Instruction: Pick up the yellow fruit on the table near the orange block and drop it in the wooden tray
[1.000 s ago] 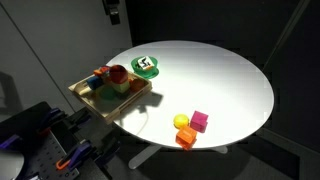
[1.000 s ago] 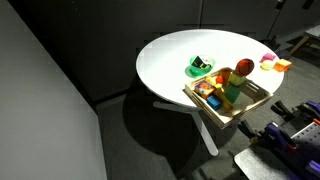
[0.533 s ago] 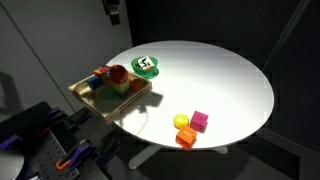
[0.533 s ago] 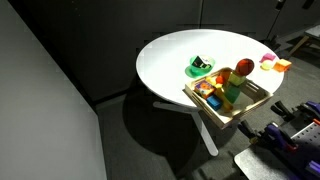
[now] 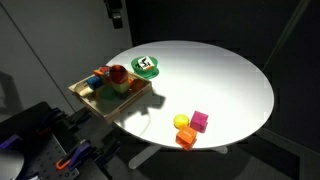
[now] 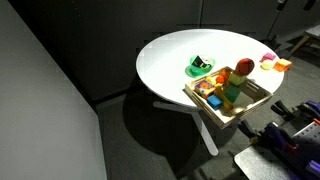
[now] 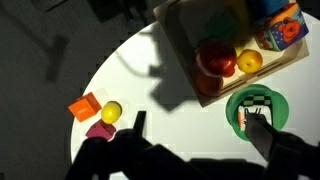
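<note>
The yellow fruit (image 5: pixel 181 122) lies near the front edge of the round white table (image 5: pixel 220 75), between an orange block (image 5: pixel 185 138) and a pink block (image 5: pixel 200 121). The wrist view shows the fruit (image 7: pixel 111 111) beside the orange block (image 7: pixel 84 106). The wooden tray (image 5: pixel 90 102) sits at the table's edge and also shows in the wrist view (image 7: pixel 180 40). It holds a red apple (image 7: pixel 222 62), another yellow fruit and toy blocks. My gripper (image 7: pixel 200 135) hangs high above the table, open and empty. Its fingers are dark silhouettes.
A green plate (image 5: pixel 147 66) with a small item on it stands beside the tray; it also shows in an exterior view (image 6: pixel 200 67). The tray (image 6: pixel 250 108) overhangs the table's edge. Dark robot hardware (image 5: pixel 40 140) stands below the tray side.
</note>
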Available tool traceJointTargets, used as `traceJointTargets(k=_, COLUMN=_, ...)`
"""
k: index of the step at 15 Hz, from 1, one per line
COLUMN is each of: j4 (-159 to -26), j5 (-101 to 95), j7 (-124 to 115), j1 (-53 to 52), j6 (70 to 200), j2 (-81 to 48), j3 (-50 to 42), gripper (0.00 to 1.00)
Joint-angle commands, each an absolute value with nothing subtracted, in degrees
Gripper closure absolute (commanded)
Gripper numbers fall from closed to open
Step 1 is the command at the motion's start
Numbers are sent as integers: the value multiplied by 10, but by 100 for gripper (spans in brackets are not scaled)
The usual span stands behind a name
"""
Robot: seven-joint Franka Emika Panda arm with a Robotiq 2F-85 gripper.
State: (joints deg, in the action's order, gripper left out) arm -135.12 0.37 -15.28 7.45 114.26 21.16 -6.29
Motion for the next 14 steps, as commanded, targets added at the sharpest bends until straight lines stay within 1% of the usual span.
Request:
traceJointTargets(k=1, j4=-1325, j5=13, j7=-146, j1=92, j6=1128, j2=186, j3=-74, gripper=0)
traceJointTargets(k=7, j4=-1311, j5=18, j7=-140, j1=107, j6=1162, j2=145, j3=-94, gripper=0)
traceJointTargets(k=14, j4=-1284, j5=46, j7=-116, j1=109, j6=1225, j2=63, j3=-117, gripper=0)
